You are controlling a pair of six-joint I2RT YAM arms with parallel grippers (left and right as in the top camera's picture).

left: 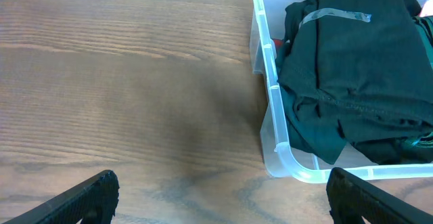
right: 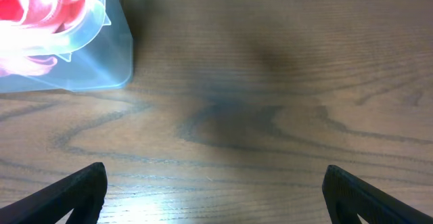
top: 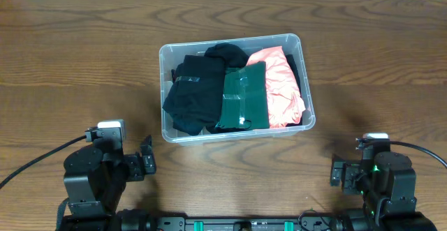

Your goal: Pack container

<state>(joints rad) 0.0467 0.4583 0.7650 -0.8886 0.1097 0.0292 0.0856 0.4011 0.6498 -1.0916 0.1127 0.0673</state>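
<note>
The clear plastic container (top: 168,55) stands at the table's middle. It holds a black garment (top: 195,91), a dark green folded garment (top: 244,95) and a coral-pink garment (top: 283,84). My left gripper (top: 144,162) is open and empty, near the front left, apart from the container. In the left wrist view the container's corner (left: 274,109) and the black garment (left: 352,68) show at right, between and beyond my open fingers (left: 220,197). My right gripper (top: 338,173) is open and empty at the front right. The right wrist view shows the container's corner (right: 101,61) with pink cloth (right: 40,7) at upper left.
The wooden table (top: 84,70) stretches bare to the left and right of the container. A white wall edge runs along the table's far side. Both arm bases sit at the near edge.
</note>
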